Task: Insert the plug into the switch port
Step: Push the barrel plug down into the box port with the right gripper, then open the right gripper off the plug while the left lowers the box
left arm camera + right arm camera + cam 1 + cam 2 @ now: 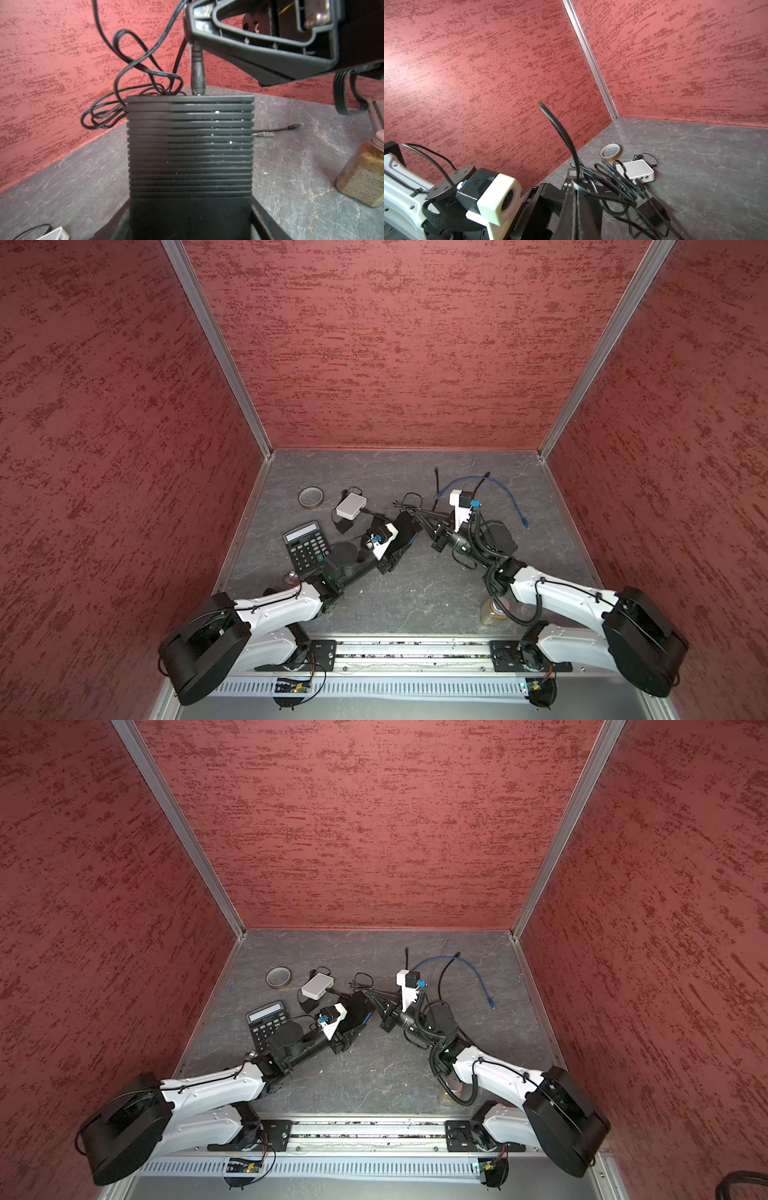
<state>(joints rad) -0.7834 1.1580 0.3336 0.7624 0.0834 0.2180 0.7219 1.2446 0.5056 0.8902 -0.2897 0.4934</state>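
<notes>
Between right tool [192,39] and switch [190,145], plug [197,70]

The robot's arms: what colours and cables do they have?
The left arm and right arm have white shells, black round joints and black forearms. Thin black cables run along the shells; a ribbed black hose loops beside the right one.

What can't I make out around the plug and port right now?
- Port: left wrist view, behind the far edge of the switch.
- Plug tip depth: same view, same edge.
- Both top views: plug too small, under the right gripper.
- Right wrist view: plug behind a blurred finger.
</notes>
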